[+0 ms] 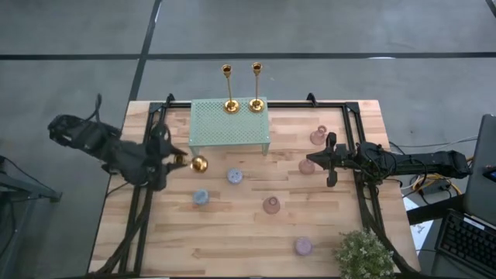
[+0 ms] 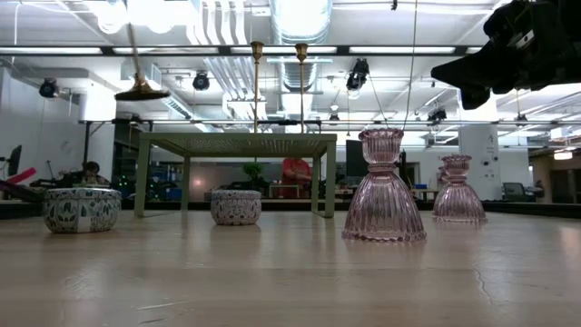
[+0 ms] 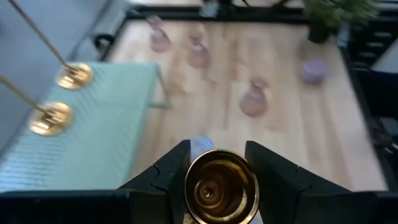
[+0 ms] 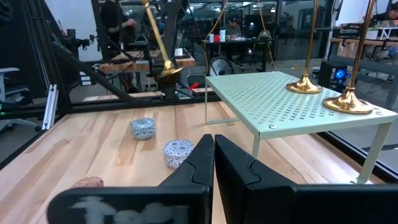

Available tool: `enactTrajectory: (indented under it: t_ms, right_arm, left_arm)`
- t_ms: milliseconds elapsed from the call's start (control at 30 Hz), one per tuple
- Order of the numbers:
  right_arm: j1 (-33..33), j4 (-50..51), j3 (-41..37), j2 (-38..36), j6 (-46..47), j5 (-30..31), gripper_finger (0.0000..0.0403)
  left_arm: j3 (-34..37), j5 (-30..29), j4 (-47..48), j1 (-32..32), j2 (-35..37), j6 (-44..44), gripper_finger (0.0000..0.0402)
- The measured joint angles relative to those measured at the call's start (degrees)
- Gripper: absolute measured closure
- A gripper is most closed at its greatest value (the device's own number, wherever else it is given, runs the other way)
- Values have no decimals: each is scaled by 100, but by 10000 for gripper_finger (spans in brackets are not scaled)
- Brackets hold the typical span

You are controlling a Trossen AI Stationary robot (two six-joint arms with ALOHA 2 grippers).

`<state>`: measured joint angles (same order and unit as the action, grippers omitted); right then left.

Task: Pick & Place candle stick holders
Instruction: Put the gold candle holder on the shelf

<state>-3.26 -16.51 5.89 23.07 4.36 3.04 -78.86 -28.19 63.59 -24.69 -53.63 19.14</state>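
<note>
From overhead I saw my left claw (image 1: 180, 160) closed on a gold candlestick (image 1: 198, 164), holding it up off the wooden surface (image 1: 248, 232) just beside the left end of the pale green rack (image 1: 229, 133). Through the left wrist camera its candle cup (image 3: 221, 185) sat gripped between both fingers (image 3: 163, 177). Two more gold candlesticks (image 1: 229, 105) (image 1: 256, 104) stood upright on the rack's far edge, side by side.

My right claw (image 1: 311, 164) hung over the surface's right side with its fingers pressed together and nothing in them, close to a pinkish glass holder (image 1: 307, 167); I couldn't quite tell whether they touched. Another pinkish holder (image 1: 318, 137) stood farther back, a third (image 1: 270, 204) near the middle. Two small round patterned holders (image 1: 234, 177) (image 1: 201, 197) sat in front of the rack, and a purple one (image 1: 302, 246) near the potted plant (image 1: 363, 254).
</note>
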Motion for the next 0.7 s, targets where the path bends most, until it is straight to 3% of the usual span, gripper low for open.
enactTrajectory:
  t_ms: [133,367,700]
  right_arm:
    - [-1,0,0,0,0,-1,394]
    - [0,0,0,0,3,-1,394]
    - [0,0,0,0,1,-1,394]
  left_arm:
    - [-451,-376,-7,795,-224,-384,252]
    - [-939,-350,-34,2560,-534,-504,252]
    - [-991,1528,-886,5133,-1148,-819,252]
